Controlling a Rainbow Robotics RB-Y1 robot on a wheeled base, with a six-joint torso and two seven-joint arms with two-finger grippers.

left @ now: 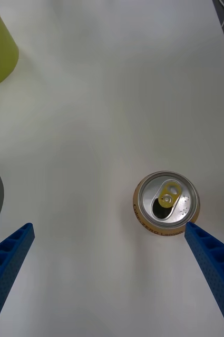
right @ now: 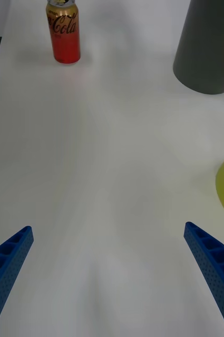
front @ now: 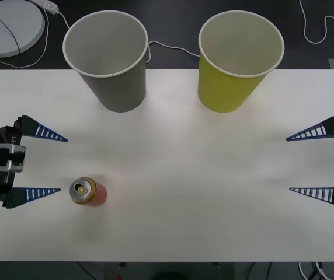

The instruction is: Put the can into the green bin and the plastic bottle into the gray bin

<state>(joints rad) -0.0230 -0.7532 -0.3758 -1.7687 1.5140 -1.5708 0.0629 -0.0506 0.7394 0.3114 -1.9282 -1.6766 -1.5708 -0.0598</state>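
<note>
the opened cola can (front: 87,192) is seen upright at the lower left of the front view, just beside the lower fingertip of the left gripper (front: 55,165), whose blue ribbed fingers are spread wide and hold nothing. at the right edge of that view the right gripper (front: 294,164) is likewise spread and empty, well apart from the can. farther back, at the top of the frame, the gray bin is placed left of centre and the yellow-green bin right of centre, both upright on the white table (front: 184,175). no plastic bottle is seen. because the can sits off the gap's centre line, it could be clipped and tipped by a closing finger; a light bin could also be toppled if its rim is struck during the drop.
</note>
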